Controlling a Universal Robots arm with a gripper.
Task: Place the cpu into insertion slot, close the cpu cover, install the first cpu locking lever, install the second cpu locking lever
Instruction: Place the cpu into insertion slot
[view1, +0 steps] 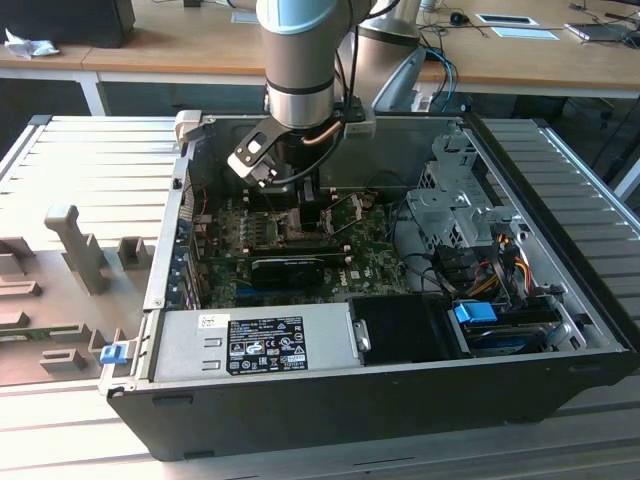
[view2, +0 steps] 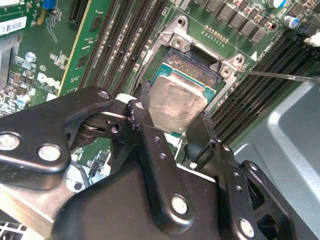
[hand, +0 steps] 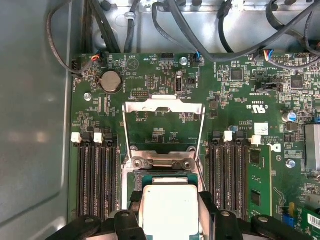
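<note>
My gripper (view2: 170, 116) is shut on the cpu (view2: 176, 104), a flat square chip with a silvery top, one black finger (view2: 141, 123) pressing on each of two opposite edges. The chip hangs just over the insertion slot (view2: 196, 62), whose dark contact field still shows past the chip's far edge. In the first wrist view the cpu (hand: 170, 210) sits between the fingers of the gripper (hand: 171, 200), in front of the slot's metal bracket (hand: 161, 163). The cpu cover (hand: 164, 106) stands swung open, away from the slot. A thin locking lever (view2: 280, 76) sticks out sideways. In the exterior view the gripper (view1: 300, 205) reaches down to the motherboard.
Black memory slots (hand: 97, 175) flank the socket, with a green module (hand: 260, 175) in one. Cables (hand: 200, 30) run along the case wall behind the board. A black card (view1: 290, 265), the power supply (view1: 255, 345) and a drive cage (view1: 460, 210) crowd the case.
</note>
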